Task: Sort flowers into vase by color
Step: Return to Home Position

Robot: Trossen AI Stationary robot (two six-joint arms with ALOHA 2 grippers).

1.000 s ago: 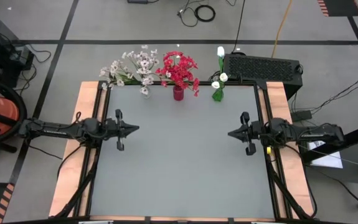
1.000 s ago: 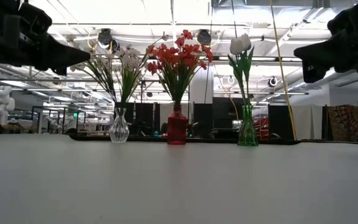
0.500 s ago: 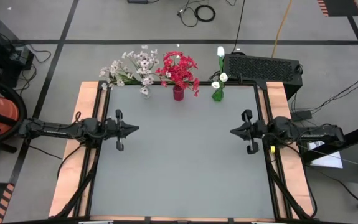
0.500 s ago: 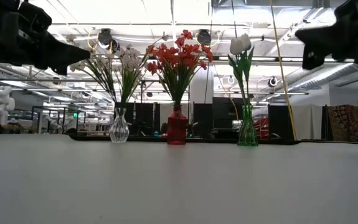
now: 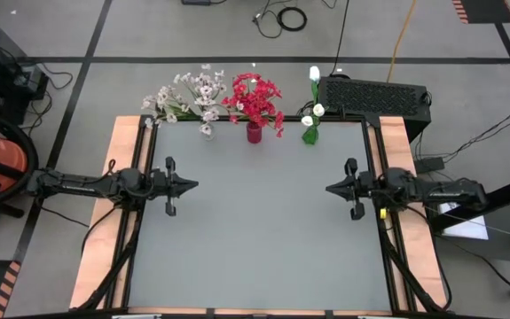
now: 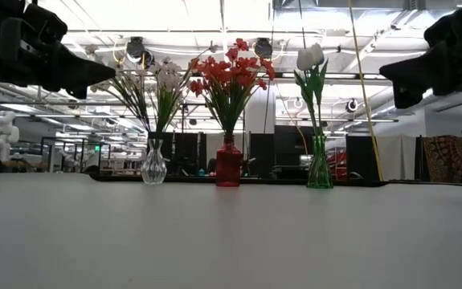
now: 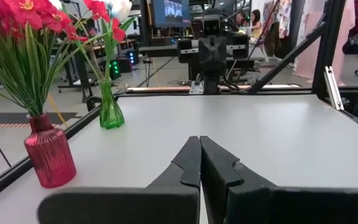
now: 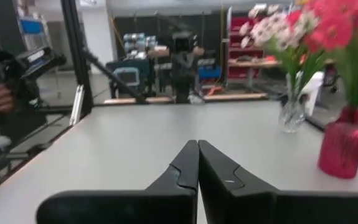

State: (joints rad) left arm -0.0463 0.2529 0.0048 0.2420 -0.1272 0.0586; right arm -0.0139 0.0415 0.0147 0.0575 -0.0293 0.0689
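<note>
Your flowers (image 5: 255, 99) all stand in vases (image 5: 254, 135) at top centre of the overhead view. I'd judge them light and floppy: pinch stems, not blooms. Left hand (image 5: 194, 184) and right hand (image 5: 329, 189) sit closed, empty.

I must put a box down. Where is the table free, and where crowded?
The table is bare between the left gripper and right gripper and down to its near edge. Crowded only at the far edge: transparent vase, red vase, green vase.
</note>
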